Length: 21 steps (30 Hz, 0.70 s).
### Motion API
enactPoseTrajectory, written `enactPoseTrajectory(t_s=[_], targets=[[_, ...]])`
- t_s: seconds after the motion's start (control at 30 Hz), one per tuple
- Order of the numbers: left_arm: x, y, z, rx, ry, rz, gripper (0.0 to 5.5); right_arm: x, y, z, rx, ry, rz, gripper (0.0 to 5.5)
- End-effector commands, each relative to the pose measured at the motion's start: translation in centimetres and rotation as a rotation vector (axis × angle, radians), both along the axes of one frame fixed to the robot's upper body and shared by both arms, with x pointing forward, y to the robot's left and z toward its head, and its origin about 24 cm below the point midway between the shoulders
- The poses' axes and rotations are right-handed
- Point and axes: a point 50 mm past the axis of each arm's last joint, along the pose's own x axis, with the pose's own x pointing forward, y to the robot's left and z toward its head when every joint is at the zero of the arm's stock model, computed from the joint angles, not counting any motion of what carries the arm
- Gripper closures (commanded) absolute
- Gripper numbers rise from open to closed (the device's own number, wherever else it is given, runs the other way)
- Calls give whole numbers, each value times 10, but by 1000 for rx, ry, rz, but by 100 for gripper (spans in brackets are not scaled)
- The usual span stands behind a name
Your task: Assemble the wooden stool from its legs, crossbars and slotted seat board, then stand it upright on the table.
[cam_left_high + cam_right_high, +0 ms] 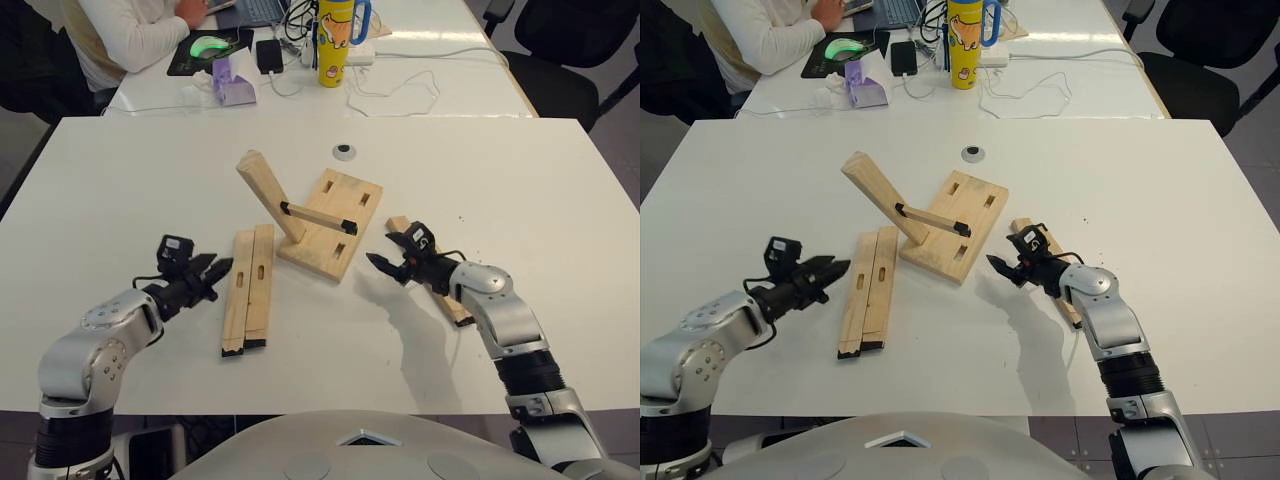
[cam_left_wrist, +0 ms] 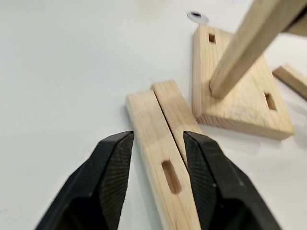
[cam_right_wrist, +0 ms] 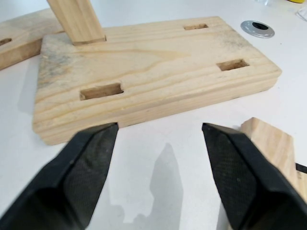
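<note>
My left gripper is open and empty, aimed at two legs lying side by side just ahead. My right gripper is spread wide and empty, facing the seat board's edge, with a loose leg under that arm. A tilted leg with a crossbar stands in the board, and a small disc lies beyond.

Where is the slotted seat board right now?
In the head views the seat board lies flat mid-table, between two loose legs on the robot's left and the right gripper, with one leg slotted in.
</note>
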Motion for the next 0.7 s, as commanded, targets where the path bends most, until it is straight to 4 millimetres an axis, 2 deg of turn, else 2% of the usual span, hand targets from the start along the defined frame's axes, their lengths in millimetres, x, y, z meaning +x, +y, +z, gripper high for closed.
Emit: enactPoseTrajectory(t_s=[0.03, 0.13, 0.43, 0.6, 0.7], targets=[[-7, 1, -9, 72, 54, -32, 359, -1, 2, 0, 5, -6, -10, 225], [-6, 3, -14, 110, 61, -14, 359, -2, 3, 0, 9, -6, -6, 225], [1, -8, -28, 63, 75, 9, 359, -3, 7, -1, 11, -4, 7, 225], [3, -7, -34, 88, 80, 27, 359, -3, 8, -1, 10, -4, 12, 225], [3, -6, -36, 101, 82, 27, 393, -3, 8, -1, 10, -4, 13, 225]])
